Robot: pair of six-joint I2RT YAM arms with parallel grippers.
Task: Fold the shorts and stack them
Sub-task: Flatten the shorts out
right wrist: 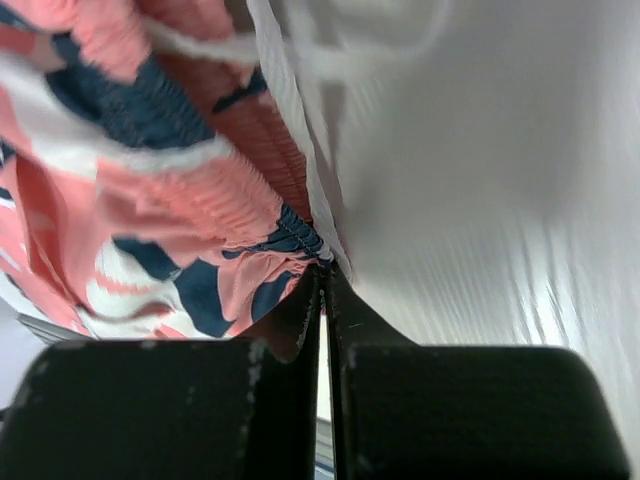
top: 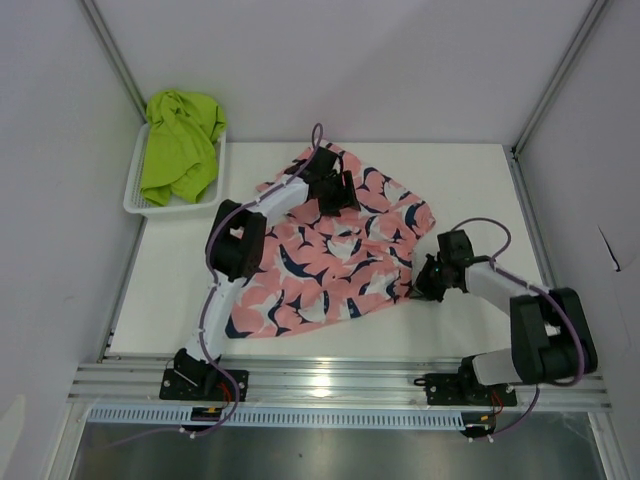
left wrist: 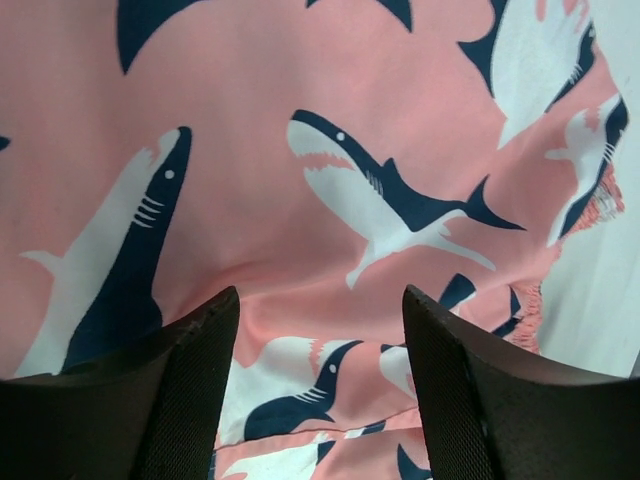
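The pink shorts (top: 320,270), printed with navy-and-white sharks, lie spread across the middle of the tabletop (top: 470,190). The left pincer (top: 335,195) hangs over their far edge, jaws wide and empty. The right pincer (top: 428,278) is pinched tight on the gathered waistband at their right side. A clean fold likely calls for both far and near corners gripped level, then drawn across together. The lime green shorts (top: 180,145) sit crumpled in the white basket (top: 135,200), far left.

Left arm stretches to upper centre, left gripper (top: 335,192) jaws apart. Right arm folds in at right, right gripper (top: 428,280) clamped on the pink shorts (top: 330,270) at their edge.
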